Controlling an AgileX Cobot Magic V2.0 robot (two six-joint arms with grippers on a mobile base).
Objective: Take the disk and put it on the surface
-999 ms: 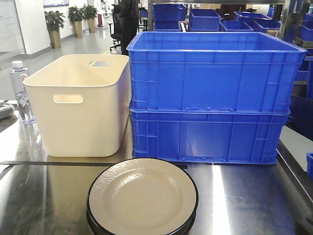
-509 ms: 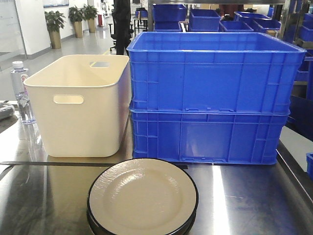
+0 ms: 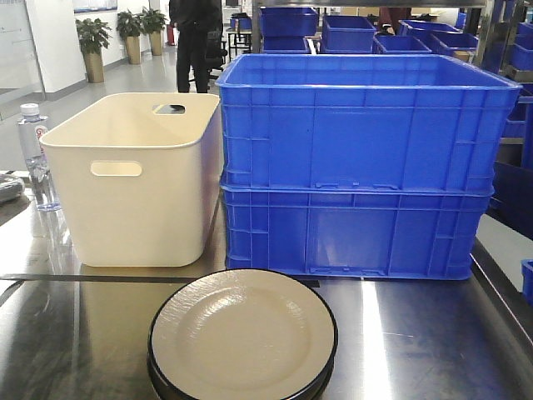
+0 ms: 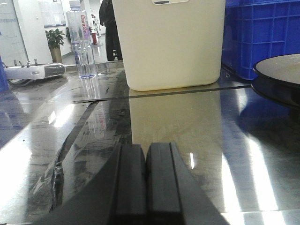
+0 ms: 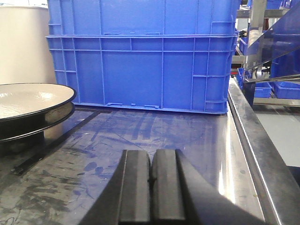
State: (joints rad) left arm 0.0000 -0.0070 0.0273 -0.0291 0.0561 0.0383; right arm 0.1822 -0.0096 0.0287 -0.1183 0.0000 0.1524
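front view: stack of cream disks (image 3: 242, 335) with black rims, sitting on the steel tabletop (image 3: 416, 333) at the near edge, centre. behind them to the left, a cream bin (image 3: 133, 179); to the right, two blue crates (image 3: 358, 167) stacked one on the other, just beside the bin. dark seam (image 3: 50, 278) running across the tabletop in front of the bin. water bottle (image 3: 35, 154) upright at far left. person (image 3: 193, 37) in dark clothes standing in the hall behind, with potted plants (image 3: 93, 42) along the wall. neither gripper visible here.

left wrist view: left gripper (image 4: 146, 180) low over bare tabletop, fingers pressed together, holding nothing. cream bin straight ahead past the seam, bottle to its left, a white device (image 4: 35, 70) lying at far left. edge of the disks at right, well apart from the gripper.

right wrist view: right gripper (image 5: 151, 185) likewise pressed together and empty, low over the tabletop. disks at left, raised on the stack, apart from the gripper. blue crates ahead, bin corner at upper left.
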